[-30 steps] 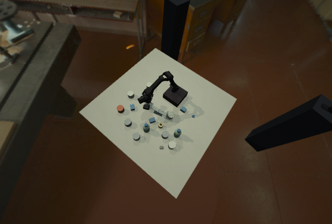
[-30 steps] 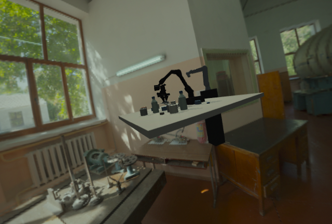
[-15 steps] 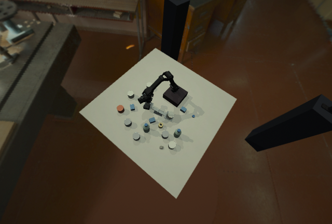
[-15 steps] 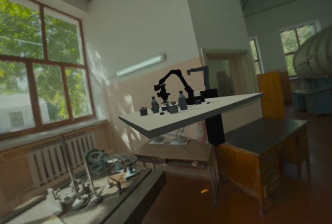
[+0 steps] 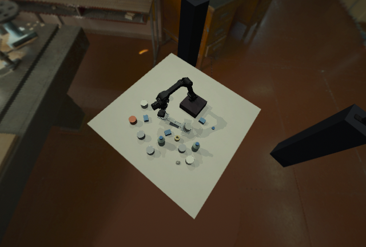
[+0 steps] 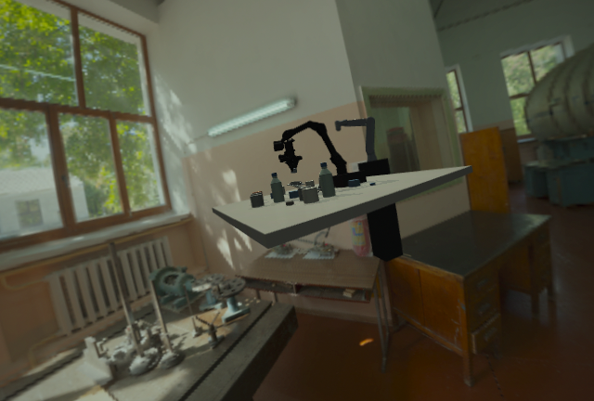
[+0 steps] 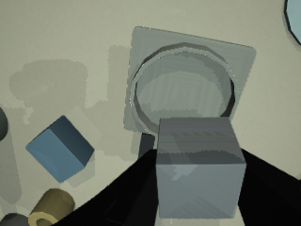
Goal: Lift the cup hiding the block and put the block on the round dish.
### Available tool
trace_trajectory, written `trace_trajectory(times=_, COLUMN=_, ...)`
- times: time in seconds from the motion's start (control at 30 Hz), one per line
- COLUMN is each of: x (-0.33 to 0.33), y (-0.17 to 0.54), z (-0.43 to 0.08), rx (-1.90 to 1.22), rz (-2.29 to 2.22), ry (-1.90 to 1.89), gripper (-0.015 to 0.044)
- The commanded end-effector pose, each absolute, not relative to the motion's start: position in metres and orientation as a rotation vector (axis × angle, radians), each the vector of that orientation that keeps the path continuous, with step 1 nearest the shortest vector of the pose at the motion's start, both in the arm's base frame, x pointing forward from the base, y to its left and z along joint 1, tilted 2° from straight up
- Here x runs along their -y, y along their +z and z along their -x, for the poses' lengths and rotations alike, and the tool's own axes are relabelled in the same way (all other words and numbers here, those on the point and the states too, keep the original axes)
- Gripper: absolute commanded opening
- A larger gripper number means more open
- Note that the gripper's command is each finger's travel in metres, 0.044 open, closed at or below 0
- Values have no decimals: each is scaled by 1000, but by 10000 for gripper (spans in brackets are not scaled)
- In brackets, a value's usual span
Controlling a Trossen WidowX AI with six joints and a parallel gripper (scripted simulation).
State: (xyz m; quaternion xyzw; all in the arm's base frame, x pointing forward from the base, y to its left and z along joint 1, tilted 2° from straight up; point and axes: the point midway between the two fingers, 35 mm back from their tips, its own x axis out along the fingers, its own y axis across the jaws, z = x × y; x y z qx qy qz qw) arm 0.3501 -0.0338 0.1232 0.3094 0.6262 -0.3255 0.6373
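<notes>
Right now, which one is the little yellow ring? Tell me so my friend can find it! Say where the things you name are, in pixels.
On the big pale table (image 5: pixel 189 191), look for two green bottles with blue caps (image 5: pixel 160 140) (image 5: pixel 195 146). Between them, a bit nearer the arm's dark base (image 5: pixel 193 106), sits the small yellow ring (image 5: pixel 175 138). It's the only yellow thing there, with a hole through its middle.
</notes>
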Motion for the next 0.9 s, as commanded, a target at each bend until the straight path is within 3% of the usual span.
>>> trace_trajectory(times=0.0, x=33, y=137, z=-350, rx=-1419, rz=-714, ry=-744, gripper=0)
trace_trajectory(times=0.33, x=101, y=100, z=-333, rx=-1417, rz=-710, ry=-747, gripper=0)
trace_trajectory(times=0.7, x=184, y=46, z=-277, rx=-1418, rz=-703, ry=-754, gripper=0)
trace_trajectory(times=0.87, x=192, y=40, z=-267, rx=-1419, rz=-702, ry=-755, gripper=0)
